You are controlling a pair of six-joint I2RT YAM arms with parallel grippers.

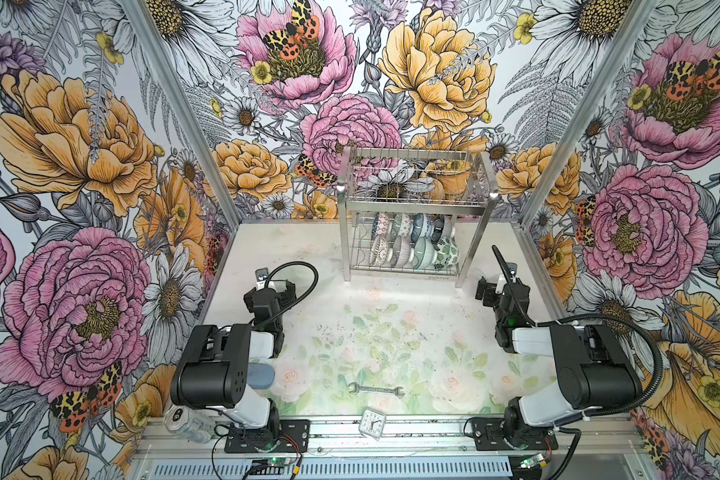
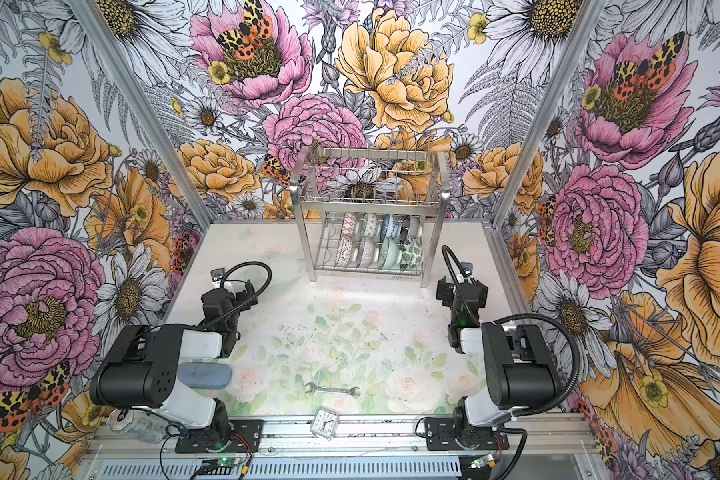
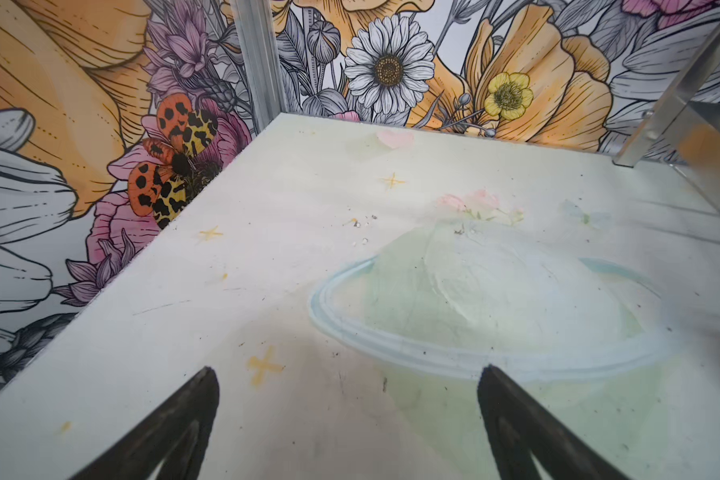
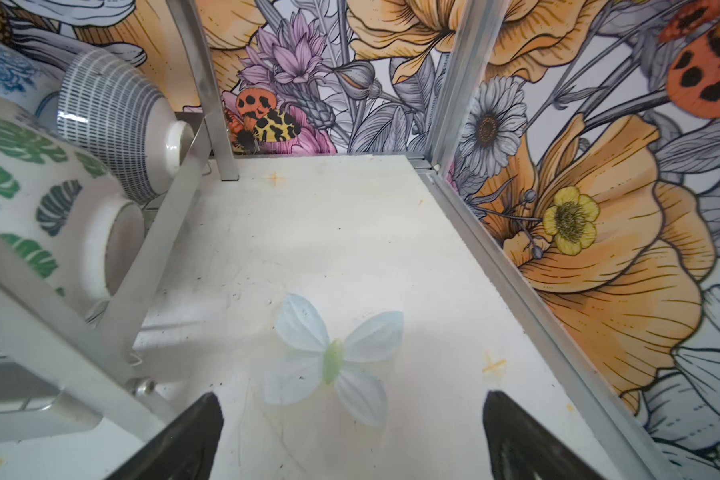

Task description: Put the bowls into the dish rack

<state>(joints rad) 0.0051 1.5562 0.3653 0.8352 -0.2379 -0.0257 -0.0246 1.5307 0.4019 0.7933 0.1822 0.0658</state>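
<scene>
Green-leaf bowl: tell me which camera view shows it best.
The right wrist view. There the green-leaf bowl appears large and close, lying on its side in the dish rack with its foot ring showing. Both top views show it small, at the right end of the lower tier. The left wrist view misses it.

My table (image 1: 391,299): white top, faded flower print. Dish rack (image 1: 416,202) stands at the back. Wrench (image 1: 377,389) lies flat, well in front of the rack. Small clock (image 1: 373,423) sits farther from the rack, on my front rail. Grey-blue oblong thing (image 1: 262,376) is front-left of the rack, partly hidden.
</scene>
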